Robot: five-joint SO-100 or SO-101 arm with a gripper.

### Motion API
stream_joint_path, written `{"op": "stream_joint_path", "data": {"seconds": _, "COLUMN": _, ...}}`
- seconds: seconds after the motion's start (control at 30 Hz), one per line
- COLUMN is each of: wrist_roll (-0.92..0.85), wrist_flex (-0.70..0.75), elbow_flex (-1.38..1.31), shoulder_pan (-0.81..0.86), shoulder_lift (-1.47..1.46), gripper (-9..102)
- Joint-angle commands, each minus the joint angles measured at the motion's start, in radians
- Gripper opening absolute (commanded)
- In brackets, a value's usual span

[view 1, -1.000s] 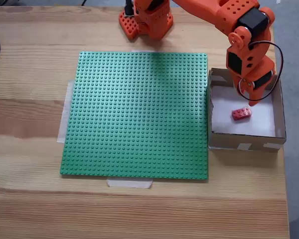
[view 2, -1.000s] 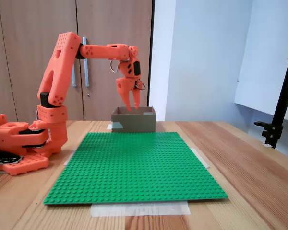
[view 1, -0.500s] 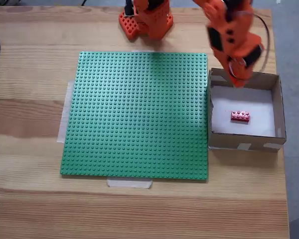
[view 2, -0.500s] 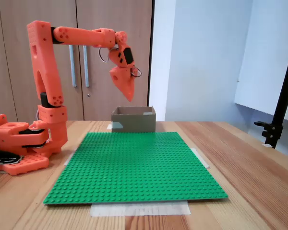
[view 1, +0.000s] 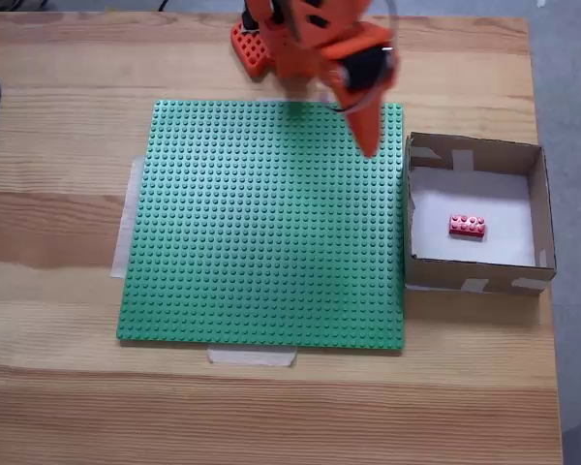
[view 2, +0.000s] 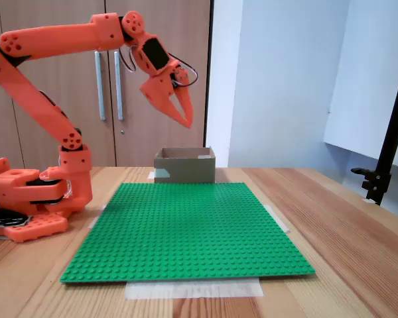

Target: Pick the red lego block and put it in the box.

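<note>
The red lego block [view 1: 467,227] lies flat on the white floor of the box [view 1: 542,208], near its middle. The box [view 2: 184,165] stands at the far end of the table in the side-on fixed view, its inside hidden there. My gripper [view 1: 368,145] is shut and empty, raised high above the green baseplate's [view 1: 261,223] corner next to the box. Seen side-on, the gripper [view 2: 186,122] hangs well above the box, pointing down and right.
The arm's orange base [view 2: 26,199] sits at the table's edge beside the baseplate [view 2: 186,228]. Pale tape strips [view 1: 252,356] hold the plate to the wooden table. A black stand [view 2: 385,159] rises at the right of the side-on view.
The gripper let go of the red block in the box, shut, rose and swung back away from the box toward the arm's base. The block settled flat.
</note>
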Motion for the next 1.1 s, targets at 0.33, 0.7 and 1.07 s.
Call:
{"op": "stream_joint_path", "data": {"seconds": 0.33, "wrist_roll": 0.077, "wrist_flex": -0.098, "elbow_flex": 0.272, "shoulder_pan": 0.304, "shoulder_lift": 0.259, "gripper": -1}}
{"op": "stream_joint_path", "data": {"seconds": 0.7, "wrist_roll": 0.034, "wrist_flex": -0.241, "elbow_flex": 0.557, "shoulder_pan": 0.379, "shoulder_lift": 0.449, "gripper": -1}}
{"op": "stream_joint_path", "data": {"seconds": 1.07, "wrist_roll": 0.023, "wrist_flex": -0.259, "elbow_flex": 0.764, "shoulder_pan": 0.397, "shoulder_lift": 0.629, "gripper": -1}}
